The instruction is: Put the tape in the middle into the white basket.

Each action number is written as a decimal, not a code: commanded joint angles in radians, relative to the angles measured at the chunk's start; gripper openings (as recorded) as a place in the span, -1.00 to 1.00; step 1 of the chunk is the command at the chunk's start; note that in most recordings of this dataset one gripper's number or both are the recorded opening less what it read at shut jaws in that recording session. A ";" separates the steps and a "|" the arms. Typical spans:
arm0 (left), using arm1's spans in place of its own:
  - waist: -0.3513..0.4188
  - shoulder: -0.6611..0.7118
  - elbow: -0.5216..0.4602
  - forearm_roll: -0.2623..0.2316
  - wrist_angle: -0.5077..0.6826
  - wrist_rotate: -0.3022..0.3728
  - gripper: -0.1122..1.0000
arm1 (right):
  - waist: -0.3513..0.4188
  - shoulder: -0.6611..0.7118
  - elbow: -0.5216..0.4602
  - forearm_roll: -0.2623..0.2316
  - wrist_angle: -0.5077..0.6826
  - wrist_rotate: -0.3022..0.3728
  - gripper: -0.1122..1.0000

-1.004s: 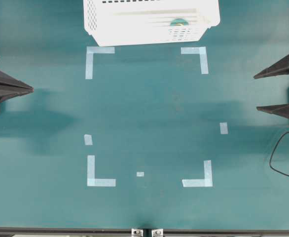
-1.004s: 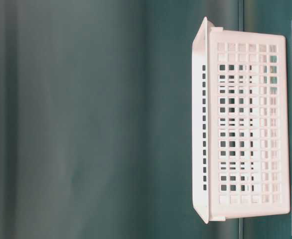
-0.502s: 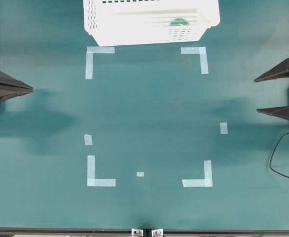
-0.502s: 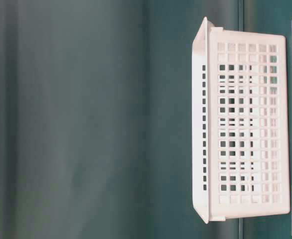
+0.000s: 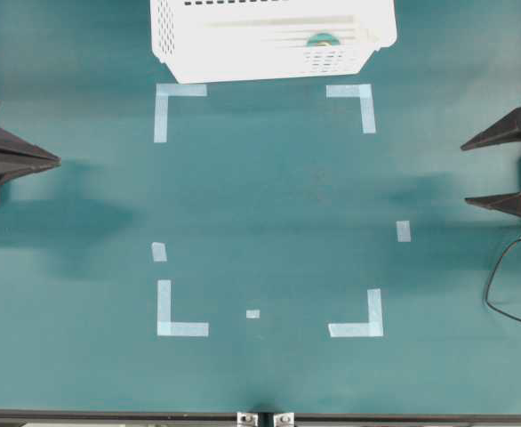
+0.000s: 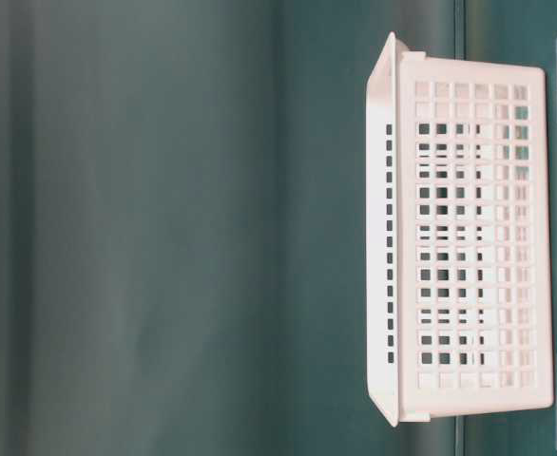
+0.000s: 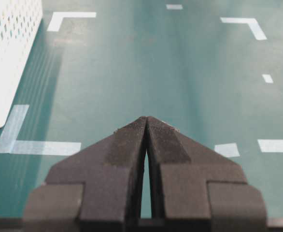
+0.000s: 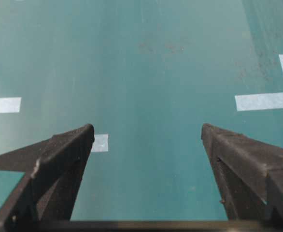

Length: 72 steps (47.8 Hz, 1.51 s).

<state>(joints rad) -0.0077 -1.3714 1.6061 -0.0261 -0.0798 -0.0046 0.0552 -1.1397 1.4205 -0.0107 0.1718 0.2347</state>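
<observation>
Pale tape corner marks (image 5: 181,310) on green table (image 5: 269,196).

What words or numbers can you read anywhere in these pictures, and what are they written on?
None. No words or numbers show in any view.
The large white plastic slotted basket carries no label.
The small round teal tape roll inside it shows no print.
The flat pale tape strips on the green table are blank.

Lighting is even and fairly bright throughout. In the overhead view the white basket (image 5: 274,40) is nearly overexposed, its detail washed out; soft, diffuse shadows lie on the table (image 5: 269,205) beside both arms. The table-level view appears rotated sideways. Wrist views show near fingers slightly soft.
</observation>
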 commanded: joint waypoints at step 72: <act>0.003 0.008 -0.012 -0.002 -0.009 -0.002 -0.99 | 0.003 -0.103 0.032 -0.002 -0.003 0.000 0.95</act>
<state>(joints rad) -0.0077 -1.3714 1.6061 -0.0276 -0.0813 -0.0046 0.0552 -1.2594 1.4634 -0.0107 0.1795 0.2332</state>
